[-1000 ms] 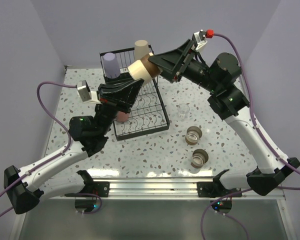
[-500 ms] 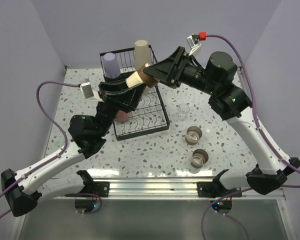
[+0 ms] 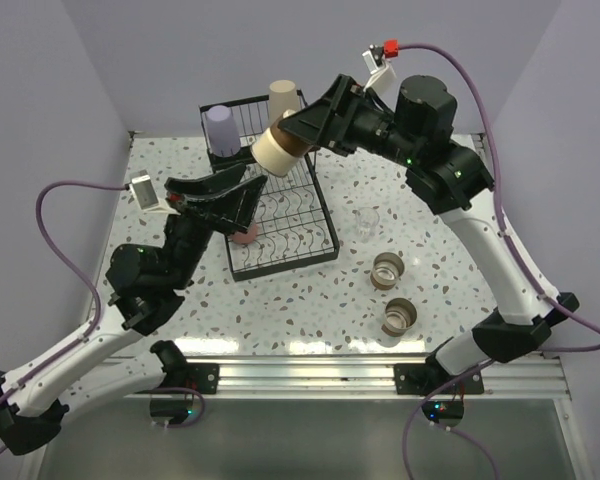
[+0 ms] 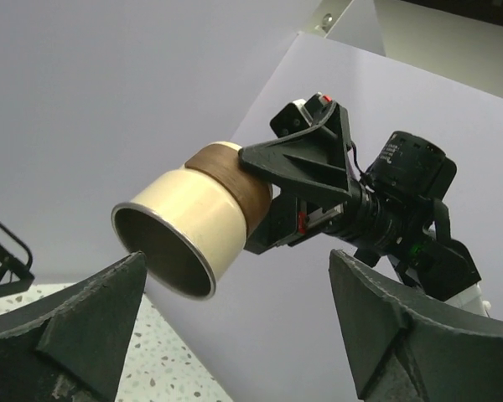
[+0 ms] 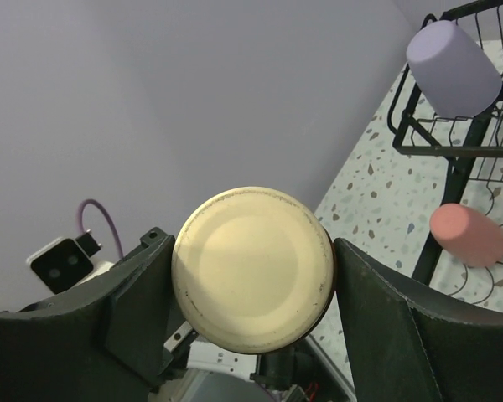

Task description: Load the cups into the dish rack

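Above the black wire dish rack (image 3: 310,215), the right gripper (image 3: 296,133) is clamped on a short tan-and-metallic cup (image 3: 270,153), which is tipped sideways. Its mouth faces the left gripper (image 3: 250,190), whose jaws stand wide apart, empty, just below the cup. The lavender cup (image 3: 220,128) and tall beige cup (image 3: 283,98) sit in the upper basket. The red-pink cup (image 3: 244,235) seems to lie in the lower tray, half hidden. A clear glass (image 3: 366,222) and two short tan cups (image 3: 388,268) stand on the speckled table (image 3: 310,300).
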Motion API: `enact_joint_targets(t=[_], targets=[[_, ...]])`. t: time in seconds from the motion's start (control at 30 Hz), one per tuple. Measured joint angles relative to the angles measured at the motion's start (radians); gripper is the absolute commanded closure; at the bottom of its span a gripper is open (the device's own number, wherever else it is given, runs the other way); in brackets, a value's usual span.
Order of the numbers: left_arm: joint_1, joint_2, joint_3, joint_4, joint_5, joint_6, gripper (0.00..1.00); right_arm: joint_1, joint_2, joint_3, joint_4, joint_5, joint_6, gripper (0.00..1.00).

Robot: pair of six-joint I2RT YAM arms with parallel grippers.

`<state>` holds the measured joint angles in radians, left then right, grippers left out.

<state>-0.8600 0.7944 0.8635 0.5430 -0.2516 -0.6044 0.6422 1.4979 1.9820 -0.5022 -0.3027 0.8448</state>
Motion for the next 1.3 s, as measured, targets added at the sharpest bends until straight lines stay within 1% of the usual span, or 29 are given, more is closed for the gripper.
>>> enact_joint_targets(t=[0.07, 0.27, 0.47, 0.53, 0.67, 0.8, 0.97, 1.17, 1.3], targets=[[0.0, -0.029, -0.004, -0.05, -0.02, 0.005, 0.0, 0.0, 0.038, 0.043, -0.016, 0.014, -0.023, 1.0], [0.0, -0.128, -0.005, -0.261, -0.082, 0.024, 0.0, 0.0, 0.212, 0.228, -0.036, 0.071, -0.098, 1.0], [0.0, -0.203, 0.064, -0.572, -0.169, 0.035, 0.0, 0.027, 0.502, 0.558, -0.068, 0.173, -0.217, 1.0], [0.0, -0.23, 0.077, -0.656, -0.19, 0.04, 0.0, 0.042, 0.582, 0.618, -0.063, 0.213, -0.259, 1.0], [0.0, -0.29, 0.083, -0.789, -0.222, 0.038, 0.0, 0.066, 0.68, 0.626, -0.04, 0.314, -0.352, 1.0], [0.0, -0.336, 0.084, -0.889, -0.233, 0.022, 0.0, 0.076, 0.768, 0.632, 0.018, 0.415, -0.448, 1.0], [0.0, -0.341, 0.102, -0.978, -0.234, 0.021, 0.0, 0.08, 0.829, 0.632, 0.098, 0.512, -0.521, 1.0], [0.0, -0.322, 0.121, -1.009, -0.239, 0.022, 0.0, 0.081, 0.855, 0.64, 0.192, 0.585, -0.566, 1.0], [0.0, -0.304, 0.121, -1.019, -0.239, 0.023, 0.0, 0.084, 0.871, 0.64, 0.218, 0.611, -0.585, 1.0]])
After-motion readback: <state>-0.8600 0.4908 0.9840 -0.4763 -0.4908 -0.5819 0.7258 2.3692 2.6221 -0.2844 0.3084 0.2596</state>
